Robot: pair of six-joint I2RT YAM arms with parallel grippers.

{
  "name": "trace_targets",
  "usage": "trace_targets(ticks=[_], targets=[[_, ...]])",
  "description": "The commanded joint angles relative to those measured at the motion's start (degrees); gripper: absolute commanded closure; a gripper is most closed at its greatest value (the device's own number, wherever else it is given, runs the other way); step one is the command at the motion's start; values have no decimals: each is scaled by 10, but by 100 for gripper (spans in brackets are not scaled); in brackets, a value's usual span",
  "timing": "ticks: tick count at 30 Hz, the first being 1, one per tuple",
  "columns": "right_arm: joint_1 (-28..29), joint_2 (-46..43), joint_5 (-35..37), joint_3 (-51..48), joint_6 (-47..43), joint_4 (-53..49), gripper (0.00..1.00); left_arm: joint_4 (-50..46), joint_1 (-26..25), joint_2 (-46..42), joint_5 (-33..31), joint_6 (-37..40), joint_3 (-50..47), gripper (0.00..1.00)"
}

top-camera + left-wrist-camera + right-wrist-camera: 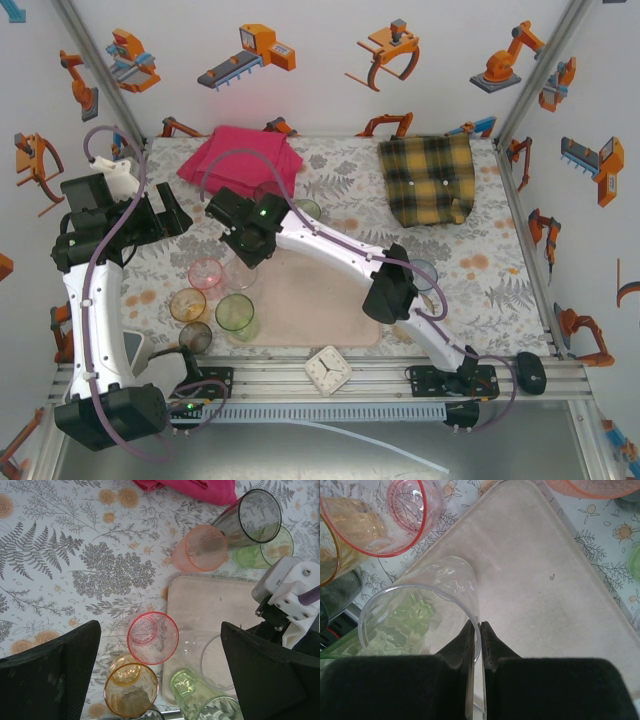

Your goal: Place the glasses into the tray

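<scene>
Worktop (490, 285), near left: a smoky glass (195, 337), an amber glass (187, 305) and a pink glass (206, 274) stand beside the tray (310, 305), with a green glass (236, 313) at its near corner (on or off the rim is hard to tell). The right hand (480, 625) is clenched on the rim of an empty clear glass (420, 605) standing in the tray. The left hand (159, 630) hangs wide open, grasping nothing. Beyond stand a peach glass (205, 547) and a grey glass (250, 520); a blue glass (430, 270) is half hidden by the right arm (330, 245).
</scene>
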Motion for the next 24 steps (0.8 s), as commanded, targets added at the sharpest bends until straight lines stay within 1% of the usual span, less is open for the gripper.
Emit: trace_targets(ticks=[1,8,24], targets=[[3,14,8,21,-4,-15,88,9,4,-10,11,-7,-8,3],[3,9,4,23,-3,-12,87,10,4,-9,12,-7,-9,3],[3,1,4,23,-2,-15,71,10,4,-8,14,-8,-7,3]])
